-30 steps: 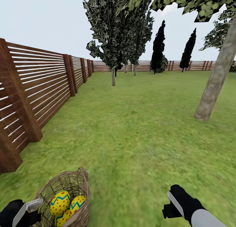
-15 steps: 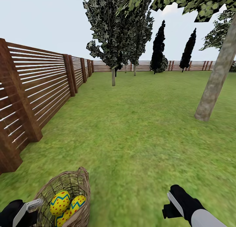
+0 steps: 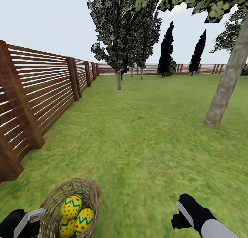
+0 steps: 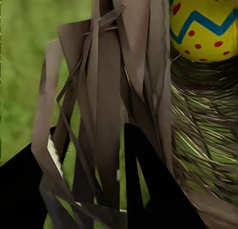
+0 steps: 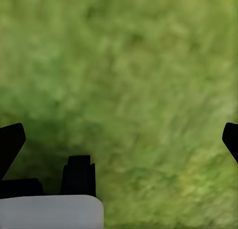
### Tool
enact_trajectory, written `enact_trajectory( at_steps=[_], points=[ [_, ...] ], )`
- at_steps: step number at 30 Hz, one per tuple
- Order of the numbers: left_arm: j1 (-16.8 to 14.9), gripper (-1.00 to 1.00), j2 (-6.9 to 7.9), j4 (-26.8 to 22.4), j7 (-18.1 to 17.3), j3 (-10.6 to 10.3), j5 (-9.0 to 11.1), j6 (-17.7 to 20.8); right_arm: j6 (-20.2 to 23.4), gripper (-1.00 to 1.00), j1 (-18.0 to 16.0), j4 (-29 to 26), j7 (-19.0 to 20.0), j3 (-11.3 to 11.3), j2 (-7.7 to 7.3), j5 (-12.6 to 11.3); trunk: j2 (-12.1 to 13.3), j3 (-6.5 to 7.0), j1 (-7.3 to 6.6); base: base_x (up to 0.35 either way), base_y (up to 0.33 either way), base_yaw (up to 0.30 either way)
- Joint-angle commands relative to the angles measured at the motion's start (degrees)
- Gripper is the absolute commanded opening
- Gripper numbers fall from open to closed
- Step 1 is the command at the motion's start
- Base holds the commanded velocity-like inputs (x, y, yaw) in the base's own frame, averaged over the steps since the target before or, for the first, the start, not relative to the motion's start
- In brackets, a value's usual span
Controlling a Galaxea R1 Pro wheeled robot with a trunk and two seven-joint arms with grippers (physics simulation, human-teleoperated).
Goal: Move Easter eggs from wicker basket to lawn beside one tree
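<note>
I'm pinching the wicker basket [image 3: 90,191] rim with my left gripper [image 4: 91,154]; eggs [image 3: 76,214] sitting just beyond (right gripper [image 5: 119,139] spread, well apart).

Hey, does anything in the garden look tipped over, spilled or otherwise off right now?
Nothing is spilled: three Easter eggs sit inside the wicker basket held above the lawn. One oddity: the left gripper is at the basket's rim, and in the left wrist view wicker strips cross its fingers. The right gripper hangs open over bare grass.
</note>
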Motion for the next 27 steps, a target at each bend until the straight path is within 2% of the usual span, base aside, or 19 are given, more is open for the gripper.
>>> enact_trajectory(
  at_steps=[1, 15, 18, 19, 21, 22, 27],
  points=[
    [-0.01, -1.0, -0.08, -0.07, -0.06, 0.23, 0.25, 0.32, 0.22, 1.0, -0.03, -0.1, -0.24, 0.47, -0.08, -0.54, -0.03, -0.06, -0.01, 0.0, 0.0, 0.0],
    [-0.03, -1.0, -0.19, -0.07, -0.06, 0.23, 0.31, 0.32, 0.22, 1.0, -0.03, 0.07, -0.24, 0.47, 0.25, -0.38, -0.03, -0.06, -0.01, 0.0, 0.0, 0.0],
    [-0.05, -1.0, -0.16, -0.07, -0.06, 0.23, 0.31, 0.39, 0.22, 1.0, -0.01, 0.07, -0.24, 0.49, 0.27, -0.36, 1.18, 0.48, -0.67, 0.0, 0.0, 0.0],
    [-0.05, -1.0, -0.08, -0.07, -0.06, 0.23, 0.51, 0.4, 0.22, 1.0, -0.03, 0.07, -0.24, 0.51, 0.27, -0.36, 1.58, 0.66, -0.89, 0.0, 0.0, 0.0],
    [-0.03, -1.0, 0.1, -0.07, 0.0, 0.23, 3.34, 0.41, 0.22, 1.0, -0.03, 0.07, -0.24, 0.47, 0.16, -0.36, 2.38, 1.02, -1.33, 0.0, 0.0, 0.0],
    [-0.04, -1.0, 0.08, -0.07, 0.02, 0.23, 4.0, 0.41, 0.22, 1.0, -0.03, 0.07, -0.24, 0.47, 0.12, -0.36, 2.78, 1.2, -1.55, 0.0, 0.0, 0.0],
    [-0.04, -1.0, 0.04, -0.07, 0.03, 0.23, 4.35, 0.41, 0.22, 1.0, -0.03, 0.07, -0.24, 0.47, 0.23, -0.36, 4.79, 2.1, -2.64, 0.0, 0.0, 0.0]
  ],
)
